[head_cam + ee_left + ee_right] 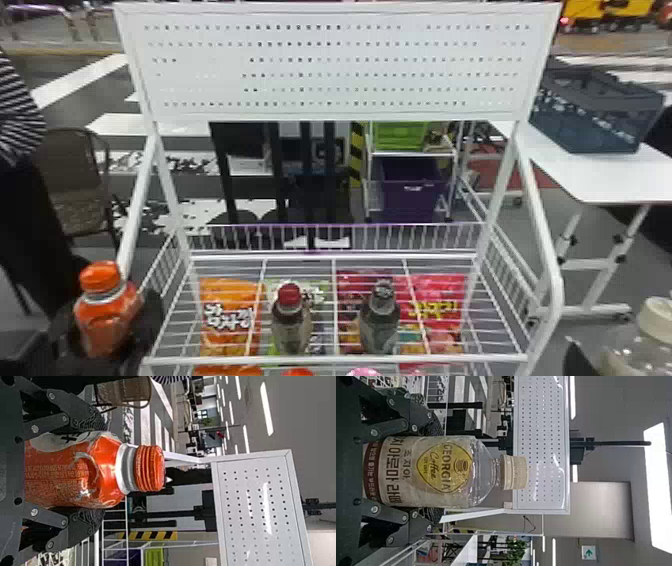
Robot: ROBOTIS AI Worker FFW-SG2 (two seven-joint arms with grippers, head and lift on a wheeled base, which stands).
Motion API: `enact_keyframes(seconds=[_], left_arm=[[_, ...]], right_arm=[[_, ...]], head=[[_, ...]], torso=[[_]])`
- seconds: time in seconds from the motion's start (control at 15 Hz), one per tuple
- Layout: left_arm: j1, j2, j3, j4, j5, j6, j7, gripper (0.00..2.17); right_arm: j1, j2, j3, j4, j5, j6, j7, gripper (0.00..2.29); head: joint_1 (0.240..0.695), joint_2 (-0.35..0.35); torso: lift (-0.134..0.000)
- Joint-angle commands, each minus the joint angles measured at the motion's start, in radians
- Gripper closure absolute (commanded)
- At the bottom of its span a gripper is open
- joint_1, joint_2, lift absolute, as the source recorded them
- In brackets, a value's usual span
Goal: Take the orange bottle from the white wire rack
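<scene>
Left of white wire rack (335,358): left hand (106,325) clamped on orange bottle (102,317), upright; smooth glossy plastic, rounded shoulders, pale neck ring, ribbed orange cap, whitish patch on side. Within rack: red-capped bottle (291,327), then black-capped bottle (380,325), both on thin wires; shiny snack bags (225,320) beneath. Right of rack: right hand (579,359) clamped on clear bottle (635,350), cream ribbed cap, rounded yellow diamond on label.

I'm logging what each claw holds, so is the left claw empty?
No, the left claw has the orange bottle held between its fingers, with the bottle's cap pointing away from the claw.
</scene>
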Motion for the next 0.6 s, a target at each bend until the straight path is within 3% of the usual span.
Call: enact_keyframes(seconds=[0.0, 0.53], left_arm=[[0.001, 0.001, 0.0, -0.002, -0.001, 0.0, 0.0, 2.15], [-0.006, 0.001, -0.003, 0.0, -0.001, 0.006, 0.0, 2.15]], right_arm=[[-0.002, 0.001, 0.004, 0.0, 0.0, 0.0, 0.0, 1.01], [0.002, 0.001, -0.001, 0.003, -0.003, -0.007, 0.0, 1.01]], head=[[0.499, 0.0], [0.499, 0.0]], torso=[[0.0], [0.0]])
